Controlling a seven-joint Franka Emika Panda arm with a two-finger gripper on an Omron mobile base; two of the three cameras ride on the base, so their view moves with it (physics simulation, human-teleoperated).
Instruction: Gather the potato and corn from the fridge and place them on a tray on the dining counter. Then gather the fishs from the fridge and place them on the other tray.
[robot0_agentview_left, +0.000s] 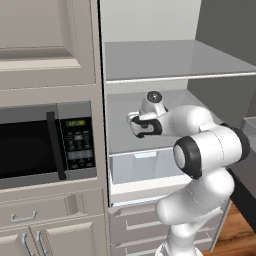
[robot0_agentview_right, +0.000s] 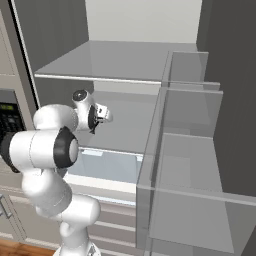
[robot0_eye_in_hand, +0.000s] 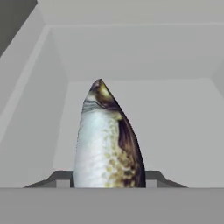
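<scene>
Right now the arm reaches into the open fridge, claw over the middle shelf. Hand view: a fish stands between the two dark fingertips, silver belly, olive-brown mottled flank, pointed end toward the fridge's back wall. Claw pinches the fish on both sides. Microwave sits left of the fridge; a clear drawer lies below the shelf.

Even, flat light; soft low-resolution render
</scene>
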